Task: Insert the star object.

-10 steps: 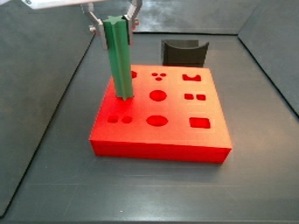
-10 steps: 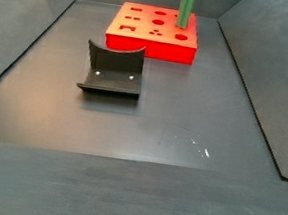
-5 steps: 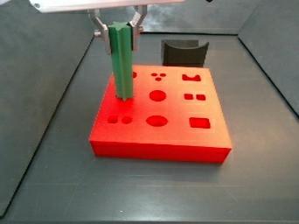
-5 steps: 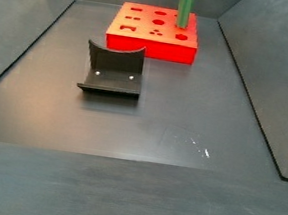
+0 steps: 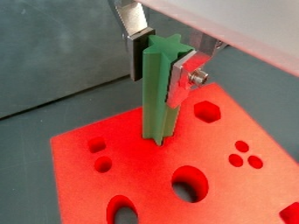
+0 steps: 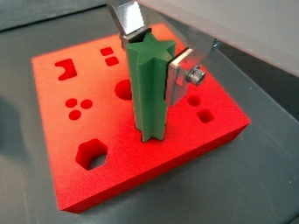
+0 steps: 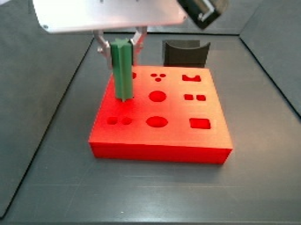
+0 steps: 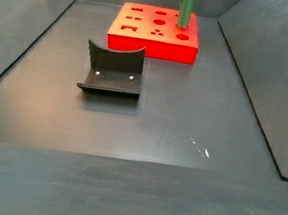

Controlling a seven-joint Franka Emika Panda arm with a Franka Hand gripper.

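Note:
The star object [image 7: 121, 68] is a long green ridged peg standing upright with its lower end in a hole at the middle of one edge of the red block [image 7: 177, 132]. It also shows in both wrist views [image 5: 159, 87] [image 6: 149, 83], and in a side view [image 8: 187, 5]. My gripper [image 5: 158, 52] is shut on the peg's top, its silver fingers [image 6: 183, 77] pressed against opposite sides; it also shows in a side view [image 7: 120, 41]. The red block [image 8: 152, 28] has several shaped holes [image 5: 207, 110].
The dark fixture [image 8: 112, 70] stands on the grey floor away from the block; it also shows behind the block in a side view [image 7: 185, 51]. Grey sloped walls [image 8: 22, 32] ring the floor.
The gripper and the peg have moved down; the peg stands lower in the red block than one second ago.

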